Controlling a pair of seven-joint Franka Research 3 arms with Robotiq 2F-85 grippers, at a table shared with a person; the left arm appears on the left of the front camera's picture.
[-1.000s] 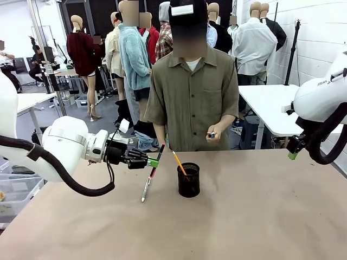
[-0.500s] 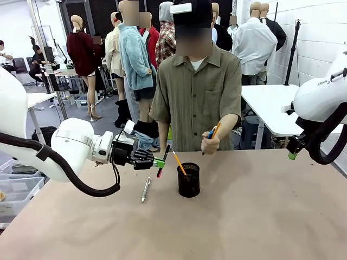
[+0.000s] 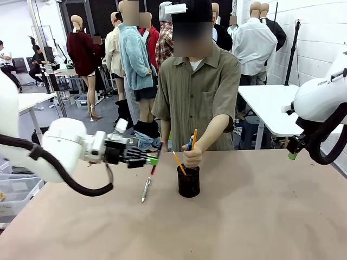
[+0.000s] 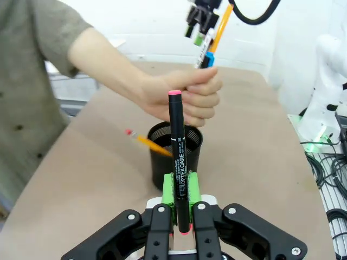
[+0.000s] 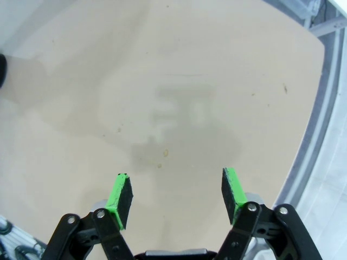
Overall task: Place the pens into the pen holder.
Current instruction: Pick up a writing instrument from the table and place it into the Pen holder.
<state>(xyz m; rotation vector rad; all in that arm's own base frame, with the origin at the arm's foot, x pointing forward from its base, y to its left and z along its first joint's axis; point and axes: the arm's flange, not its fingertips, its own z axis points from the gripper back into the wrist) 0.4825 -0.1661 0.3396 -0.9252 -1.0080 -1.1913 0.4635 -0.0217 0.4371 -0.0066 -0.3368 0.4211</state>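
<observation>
My left gripper (image 3: 153, 161) (image 4: 179, 190) is shut on a dark pen with pink-red ends (image 3: 156, 158) (image 4: 177, 146), held above the table left of the black mesh pen holder (image 3: 188, 182) (image 4: 196, 151). One orange pen (image 3: 178, 162) (image 4: 147, 142) leans inside the holder. A person's hand (image 3: 191, 156) (image 4: 184, 100) hovers at the holder's rim, gripping an orange pen (image 3: 194, 138) (image 4: 221, 24) and a blue pen (image 4: 205, 54). A silver-white pen (image 3: 145, 189) lies on the table below my left gripper. My right gripper (image 3: 293, 154) (image 5: 176, 195) is open, far right, over bare tabletop.
The person stands at the far edge of the brown table (image 3: 260, 216). A white table (image 3: 271, 103) sits beyond the right side. The table's rounded edge (image 5: 306, 146) runs close to my right gripper.
The person's hand has come down from waist height to the holder's rim with the orange and blue pens. My left gripper shifted slightly right, then back, still holding the dark pen. The right arm stayed still.
</observation>
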